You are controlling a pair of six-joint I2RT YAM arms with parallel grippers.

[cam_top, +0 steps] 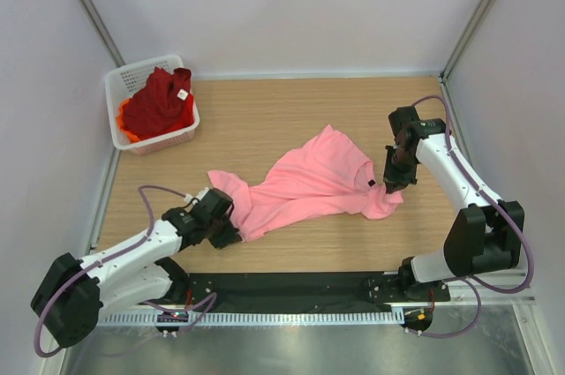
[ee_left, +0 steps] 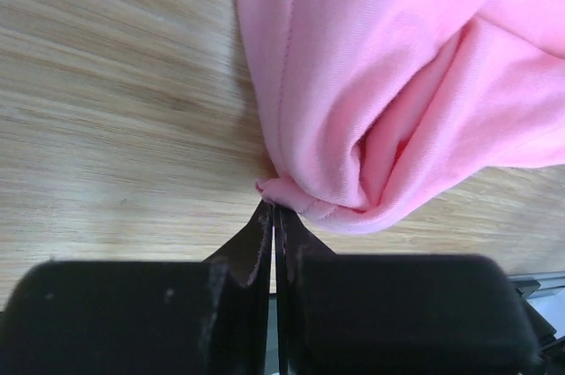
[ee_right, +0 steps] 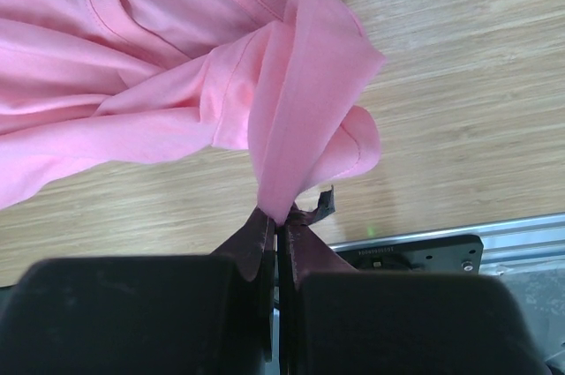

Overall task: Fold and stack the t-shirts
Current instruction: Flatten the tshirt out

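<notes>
The light pink t-shirt (cam_top: 309, 183) lies crumpled across the middle of the wooden table. My left gripper (cam_top: 231, 236) is shut on its lower left hem, seen in the left wrist view (ee_left: 291, 194). My right gripper (cam_top: 390, 183) is shut on a fold at the shirt's right edge, seen in the right wrist view (ee_right: 291, 163), which hangs lifted above the table. The dark red t-shirt (cam_top: 159, 101) with a small white tag lies bunched in the basket. The orange t-shirt (cam_top: 126, 131) peeks out under it.
The white mesh basket (cam_top: 116, 93) stands at the table's far left corner. A black strip and metal rail (cam_top: 291, 291) run along the near edge. White walls enclose the table on three sides.
</notes>
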